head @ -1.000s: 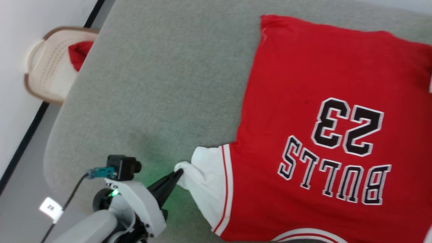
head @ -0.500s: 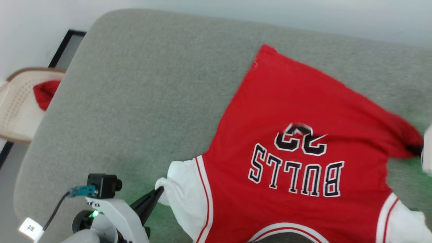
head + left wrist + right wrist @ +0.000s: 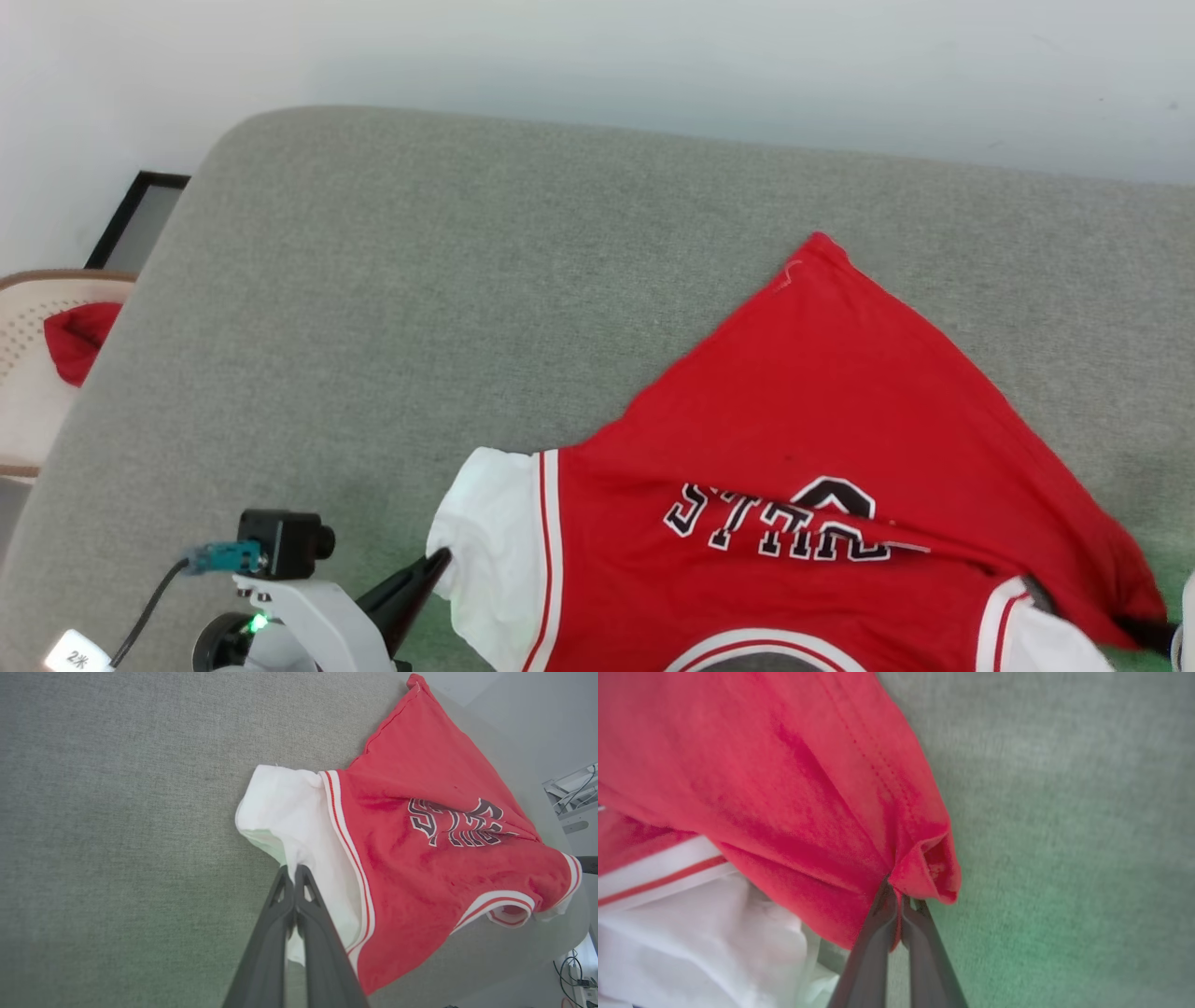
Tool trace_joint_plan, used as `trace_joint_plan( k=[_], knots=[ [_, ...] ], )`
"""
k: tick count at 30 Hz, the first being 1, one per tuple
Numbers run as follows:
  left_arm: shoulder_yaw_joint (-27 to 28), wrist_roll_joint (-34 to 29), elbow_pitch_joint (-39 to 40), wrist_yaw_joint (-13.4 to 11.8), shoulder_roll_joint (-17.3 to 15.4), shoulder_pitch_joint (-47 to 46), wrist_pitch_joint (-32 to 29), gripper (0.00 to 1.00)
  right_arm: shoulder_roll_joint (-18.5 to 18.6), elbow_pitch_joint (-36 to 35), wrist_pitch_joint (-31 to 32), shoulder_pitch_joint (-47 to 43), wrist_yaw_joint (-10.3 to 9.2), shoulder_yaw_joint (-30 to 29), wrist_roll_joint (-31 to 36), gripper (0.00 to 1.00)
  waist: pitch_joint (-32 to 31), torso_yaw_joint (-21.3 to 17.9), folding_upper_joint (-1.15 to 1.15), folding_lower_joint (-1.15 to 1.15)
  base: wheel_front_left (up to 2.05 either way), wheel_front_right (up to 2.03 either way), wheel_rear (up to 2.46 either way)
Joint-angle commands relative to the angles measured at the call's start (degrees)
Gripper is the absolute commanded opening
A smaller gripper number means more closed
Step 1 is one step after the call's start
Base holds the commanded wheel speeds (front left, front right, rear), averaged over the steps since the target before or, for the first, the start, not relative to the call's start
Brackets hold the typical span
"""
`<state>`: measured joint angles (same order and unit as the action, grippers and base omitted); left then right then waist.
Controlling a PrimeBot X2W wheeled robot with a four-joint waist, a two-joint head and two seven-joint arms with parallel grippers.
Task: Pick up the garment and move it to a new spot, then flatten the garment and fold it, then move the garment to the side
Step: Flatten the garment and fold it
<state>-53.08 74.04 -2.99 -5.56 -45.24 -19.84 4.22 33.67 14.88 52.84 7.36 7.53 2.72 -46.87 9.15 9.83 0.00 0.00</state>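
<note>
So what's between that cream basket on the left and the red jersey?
Just bare grey cushion, seen in the head view; nothing lies between the basket and the jersey.

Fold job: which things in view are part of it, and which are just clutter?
In the job:
- garment, the red jersey
- left end effector, shut on its white sleeve
- right end effector, shut on a red corner

Lying about:
- cream basket, off the left edge
- small red cloth in it

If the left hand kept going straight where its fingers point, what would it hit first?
The white sleeve of the garment: the left gripper is shut on its edge, so more sleeve cloth lies ahead, then probably the grey cushion.
</note>
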Motion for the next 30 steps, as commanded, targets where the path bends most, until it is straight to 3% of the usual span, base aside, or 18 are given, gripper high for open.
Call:
trace_joint_plan(
  k=[1, 9, 11, 12, 18, 30],
  knots=[
    [0.02, 0.14, 0.23, -0.21, -0.11, 0.44, 0.01, 0.00, -1.38, 0.11, 1.37, -3.86, -0.07, -0.34, 0.68, 0.00, -0.34, -0.38, 0.00, 0.00, 0.00, 0.00, 0.00],
    [-0.02, 0.33, 0.71, -0.41, -0.31, 0.59, -0.33, 0.00, -5.02, -4.61, 2.97, -8.45, -0.07, -4.60, 4.53, 0.00, -0.48, -0.80, 0.00, 0.00, 0.00, 0.00, 0.00],
    [-0.03, 0.33, 0.80, -0.36, -0.22, 0.51, -0.37, 0.00, -5.29, -6.17, 2.48, -8.32, -0.07, -4.63, 5.51, 0.41, -0.46, -0.88, 0.00, 0.00, 0.00, 0.00, 0.00],
    [-0.03, 0.32, 0.78, -0.37, -0.21, 0.48, -0.36, 0.00, -5.38, -6.82, 2.63, -8.46, -0.06, -4.77, 5.93, 0.99, -0.45, -0.92, 0.00, 0.00, 0.00, 0.00, 0.00],
    [-0.01, 0.41, 0.78, -0.43, -0.22, 0.73, -0.25, 0.00, -5.28, -10.26, 4.61, -8.59, -0.07, -6.25, 8.07, 1.00, -0.57, -1.13, 0.00, 0.00, 0.00, 0.00, 0.00],
    [-0.32, 0.30, 1.55, -0.83, -0.19, 1.28, -0.14, 0.00, -7.64, -27.14, 10.13, -1.91, -0.06, -9.27, 11.22, 1.00, -1.53, -0.44, 0.00, 0.00, 0.00, 0.00, 0.00]
  ],
)
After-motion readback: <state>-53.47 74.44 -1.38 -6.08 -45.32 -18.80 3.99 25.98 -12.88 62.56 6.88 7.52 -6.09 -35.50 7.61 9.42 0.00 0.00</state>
